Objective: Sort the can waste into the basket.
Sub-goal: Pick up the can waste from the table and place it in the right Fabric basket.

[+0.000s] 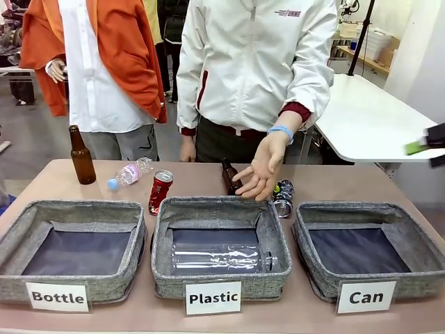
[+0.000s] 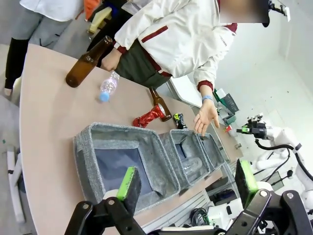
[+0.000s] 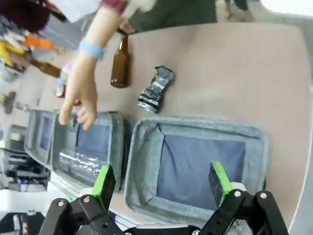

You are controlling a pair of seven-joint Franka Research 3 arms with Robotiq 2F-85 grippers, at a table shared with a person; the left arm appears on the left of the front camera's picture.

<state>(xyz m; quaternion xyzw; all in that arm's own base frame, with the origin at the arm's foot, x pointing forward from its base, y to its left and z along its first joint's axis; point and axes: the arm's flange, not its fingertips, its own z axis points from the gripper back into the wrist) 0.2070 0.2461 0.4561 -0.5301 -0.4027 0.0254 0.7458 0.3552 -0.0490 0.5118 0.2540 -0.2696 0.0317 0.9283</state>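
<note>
1. Right gripper (image 3: 162, 182): jaws spread wide and empty, green pads rising from the bottom of the wrist frame. The "Can" basket (image 3: 205, 126) lies beyond them, untouched. In the front view only a blurred green-and-black sliver of this gripper juts in at the right edge, cut off by the frame.
2. Left gripper (image 2: 187, 180): likewise released, gaping and holding nothing. Its black linkage is cropped at the bottom edge, and the "Bottle" basket (image 2: 85, 152) shows past the pad at lower left.
3. The dark can (image 1: 283, 197), crumpled, with blue, red and green marks, lies on the tan table (image 1: 389, 181) just behind the gap between the middle and right baskets. The person's hand (image 1: 259, 170), open and with a blue wristband, is just beside it.
4. The red can (image 1: 160, 191), crushed and silver-topped, stands slightly tilted just beside the far left corner of the "Plastic" basket (image 1: 215, 204), outside it.
5. The "Can" basket, grey felt-like and rectangular with dark lining, sits at lower right behind its white card (image 1: 366, 297). Both cans are outside it.
6. A clear plastic bottle (image 1: 219, 259) lies flat in the middle basket, hard to make out against the lining.
7. A brown bottle (image 1: 230, 177) is partly hidden behind the hand. Another brown bottle (image 1: 82, 156) stands upright at upper left.
</note>
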